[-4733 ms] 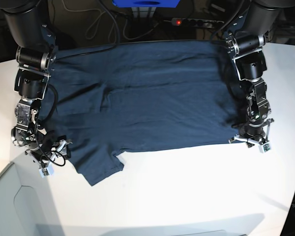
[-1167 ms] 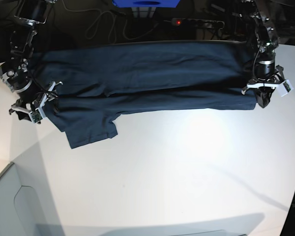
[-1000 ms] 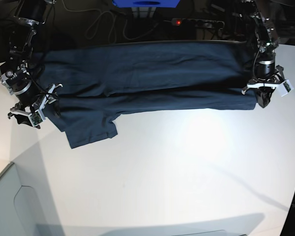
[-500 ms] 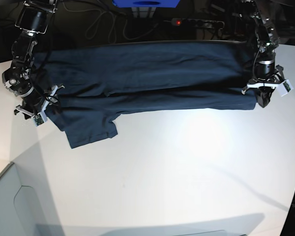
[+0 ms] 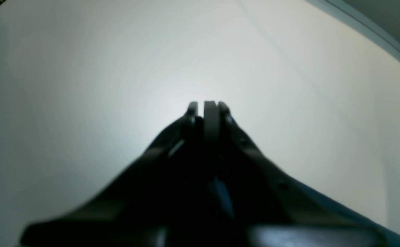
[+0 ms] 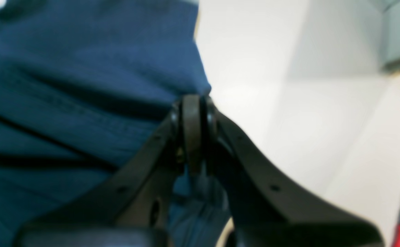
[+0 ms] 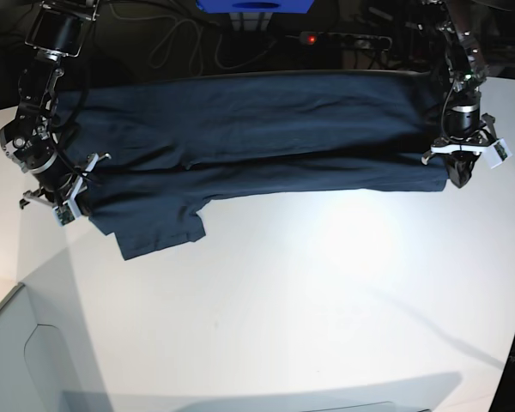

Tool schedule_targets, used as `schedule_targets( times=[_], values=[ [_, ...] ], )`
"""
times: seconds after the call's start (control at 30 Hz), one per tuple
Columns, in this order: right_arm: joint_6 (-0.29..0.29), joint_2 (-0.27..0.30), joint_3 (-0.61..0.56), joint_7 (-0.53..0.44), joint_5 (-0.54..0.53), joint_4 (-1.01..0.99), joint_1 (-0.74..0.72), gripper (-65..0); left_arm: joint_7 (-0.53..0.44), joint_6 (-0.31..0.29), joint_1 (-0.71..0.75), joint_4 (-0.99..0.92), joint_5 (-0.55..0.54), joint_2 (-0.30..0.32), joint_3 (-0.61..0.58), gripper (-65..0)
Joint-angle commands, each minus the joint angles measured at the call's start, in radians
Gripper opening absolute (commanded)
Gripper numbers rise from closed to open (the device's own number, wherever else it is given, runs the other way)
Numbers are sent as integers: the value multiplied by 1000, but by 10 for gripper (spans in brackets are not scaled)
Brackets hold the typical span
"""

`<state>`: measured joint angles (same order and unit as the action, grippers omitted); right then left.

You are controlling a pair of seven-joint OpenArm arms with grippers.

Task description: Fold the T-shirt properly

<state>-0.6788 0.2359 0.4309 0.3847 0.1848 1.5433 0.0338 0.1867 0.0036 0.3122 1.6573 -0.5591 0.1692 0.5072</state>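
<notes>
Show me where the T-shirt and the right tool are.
T-shirt [image 7: 266, 129]: base view, middle of the folded body.
Right tool [image 7: 71, 196]: base view, at its tips by the shirt's edge.

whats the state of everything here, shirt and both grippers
T-shirt: folded lengthwise into a long band across the table's far side, one sleeve sticking out toward the near side.
left gripper: shut, at the shirt's end; whether cloth is pinched cannot be told.
right gripper: shut, fingertips at the shirt's edge; grip on cloth unclear.
table: white, bearing the shirt.
</notes>
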Motion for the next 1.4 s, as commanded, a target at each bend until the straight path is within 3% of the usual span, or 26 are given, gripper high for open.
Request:
schedule_targets(
  times=[0.0,0.3,0.57,0.87,1.07,1.37],
  values=[
    [-19,16,6,-23,-12,35,-13,-649,-28,-3,-8,16,-3,13,5,-650],
    [-19,18,7,-22,-12,67,-70,-649,-28,-3,-71,16,0,20,5,-650],
    [-19,15,4,-22,-12,-53,-222,-649,-26,-3,-160,7,1,23,3,-650],
    [-19,12,4,-23,-12,-217,-346,-649,-26,-4,-250,-153,1,25,3,-650],
    [-19,12,4,-26,-12,-241,-343,-649,-26,-4,-302,-220,-2,53,3,-650],
    [-19,13,7,-31,-20,-152,-225,-649,-26,-4,-336,-214,0,53,-31,-650]
  ],
)
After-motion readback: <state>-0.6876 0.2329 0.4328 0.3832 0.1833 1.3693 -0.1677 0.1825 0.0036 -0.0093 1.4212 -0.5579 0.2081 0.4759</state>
